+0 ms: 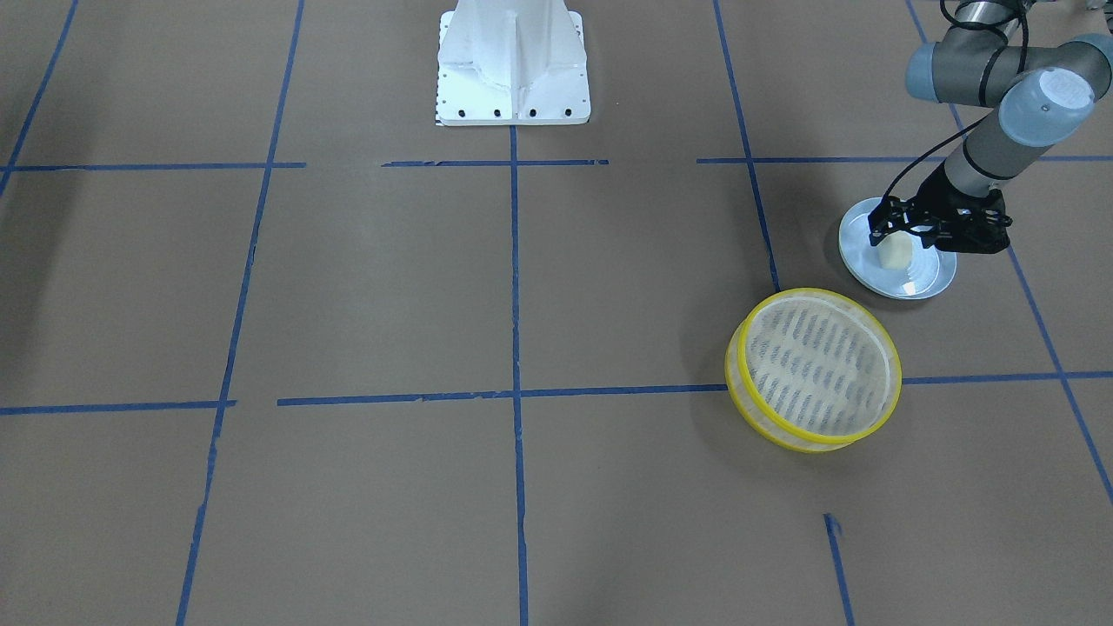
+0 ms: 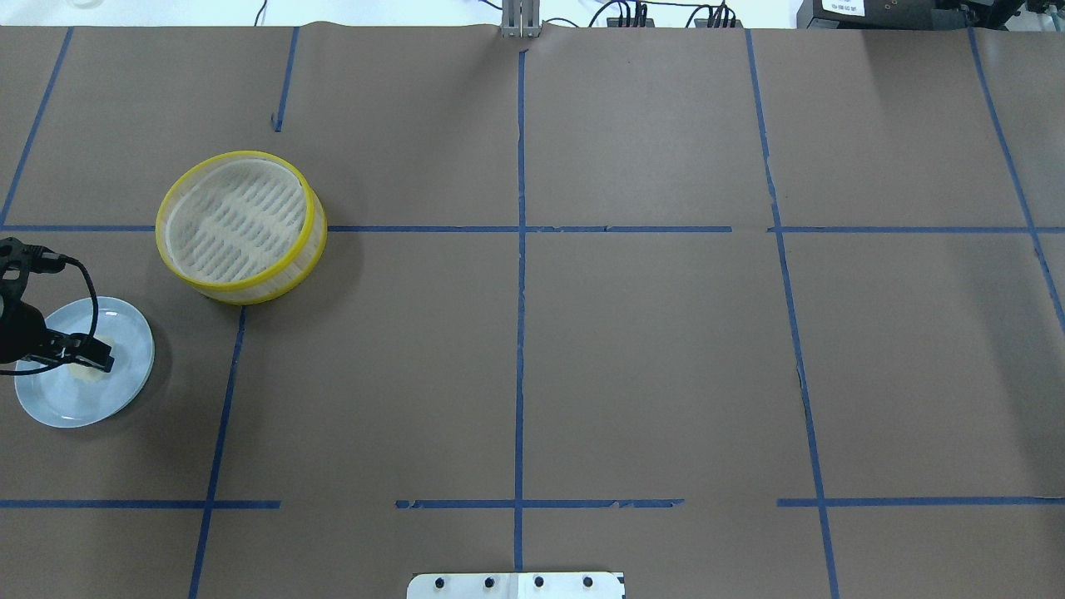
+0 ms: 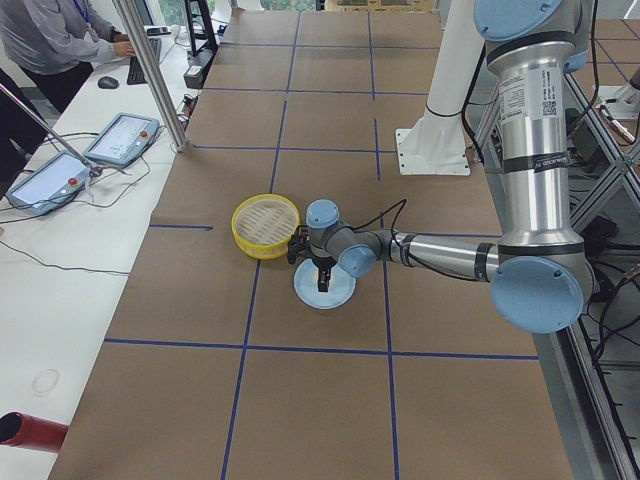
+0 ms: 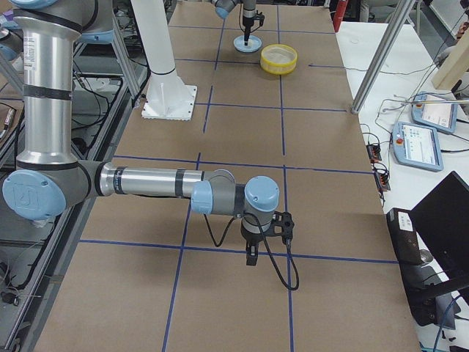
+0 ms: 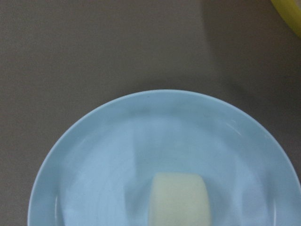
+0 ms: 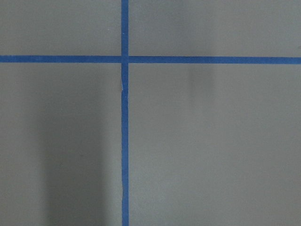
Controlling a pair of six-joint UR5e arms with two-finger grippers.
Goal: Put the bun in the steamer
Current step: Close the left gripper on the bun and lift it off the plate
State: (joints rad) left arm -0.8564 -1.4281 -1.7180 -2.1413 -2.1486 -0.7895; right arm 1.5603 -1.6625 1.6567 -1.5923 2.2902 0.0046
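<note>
The bun (image 1: 896, 255) is a small cream-white lump on the pale blue plate (image 1: 932, 275) on my left side. It fills the bottom middle of the left wrist view (image 5: 179, 200), on the plate (image 5: 117, 141). My left gripper (image 1: 891, 233) points down right over the bun, low above the plate, and looks open around it; its fingers do not show in the wrist view. The yellow-rimmed steamer (image 1: 813, 369) stands empty beside the plate, and also shows overhead (image 2: 241, 220). My right gripper (image 4: 251, 258) hangs over bare table far from them; I cannot tell its state.
The white robot base (image 1: 513, 69) stands at the table's near-robot edge. Blue tape lines cross the brown table cover. Operator tablets (image 3: 120, 135) lie on a side table beyond the steamer. A corner of the steamer rim (image 5: 289, 12) shows in the left wrist view.
</note>
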